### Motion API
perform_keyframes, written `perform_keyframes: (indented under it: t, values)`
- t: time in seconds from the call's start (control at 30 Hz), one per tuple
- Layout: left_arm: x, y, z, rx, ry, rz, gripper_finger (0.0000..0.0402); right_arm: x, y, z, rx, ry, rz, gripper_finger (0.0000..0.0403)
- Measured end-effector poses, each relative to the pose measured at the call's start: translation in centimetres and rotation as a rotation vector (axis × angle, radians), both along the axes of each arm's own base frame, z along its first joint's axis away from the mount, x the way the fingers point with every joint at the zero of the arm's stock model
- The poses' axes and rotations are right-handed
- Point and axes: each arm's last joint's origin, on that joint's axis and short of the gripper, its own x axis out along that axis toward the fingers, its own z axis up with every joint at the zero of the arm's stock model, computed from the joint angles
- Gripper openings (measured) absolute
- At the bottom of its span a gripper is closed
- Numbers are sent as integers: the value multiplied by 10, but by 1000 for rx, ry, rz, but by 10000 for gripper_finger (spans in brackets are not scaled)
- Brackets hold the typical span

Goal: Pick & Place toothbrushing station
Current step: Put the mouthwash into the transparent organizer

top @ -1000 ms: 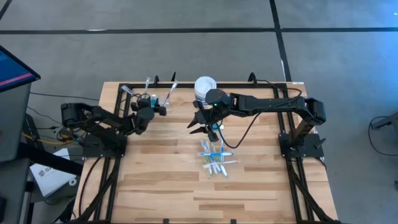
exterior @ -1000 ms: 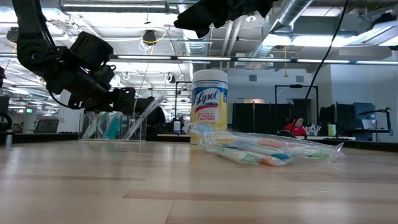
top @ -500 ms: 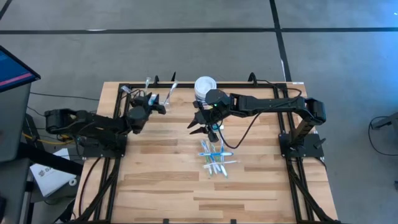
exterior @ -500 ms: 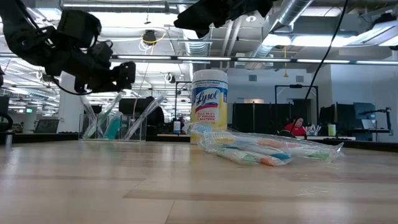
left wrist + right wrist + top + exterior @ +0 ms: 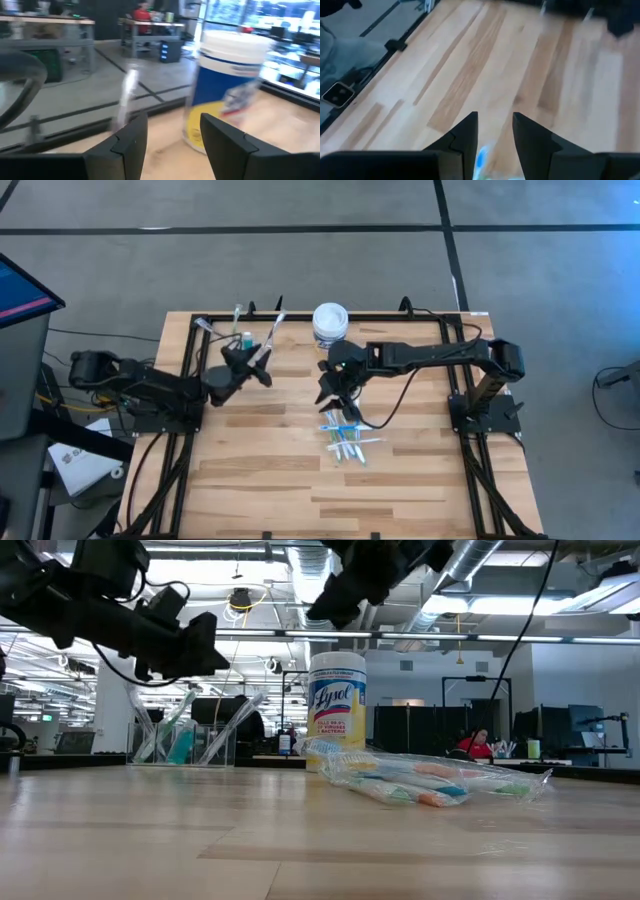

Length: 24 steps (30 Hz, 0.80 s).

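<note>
1. The toothbrushes (image 5: 345, 440) lie bundled mid-worktop, long axes running roughly toward the near edge, directly below the right end effector (image 5: 338, 392), which is nearer.
2. That end effector points down, fingers parted, empty.
3. The left end effector (image 5: 262, 368), parted and empty, hovers beside the clear cup (image 5: 238, 338) at the far-left edge.

The only readable text is the brand "Lysol", in slanted blue script on the yellow-and-white label of the tub (image 5: 337, 710) standing on the counter (image 5: 300, 840). Smaller print under the name is too fine to read. Nothing else carries legible text.
</note>
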Motion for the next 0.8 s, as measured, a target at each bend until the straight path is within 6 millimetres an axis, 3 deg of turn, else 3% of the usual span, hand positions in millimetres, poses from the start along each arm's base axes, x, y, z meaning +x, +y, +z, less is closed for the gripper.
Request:
perform_keyframes:
  t: [0.2,0.37,0.8]
  values:
    - [4,-19,0,-11,1,-191,173,-8,6,-21,7,83,1,113]
    - [6,-31,0,-16,1,-294,171,-11,5,-29,-67,147,-109,113]
    - [5,-55,0,-19,-1,-424,171,-31,-25,-46,-204,419,-305,113]
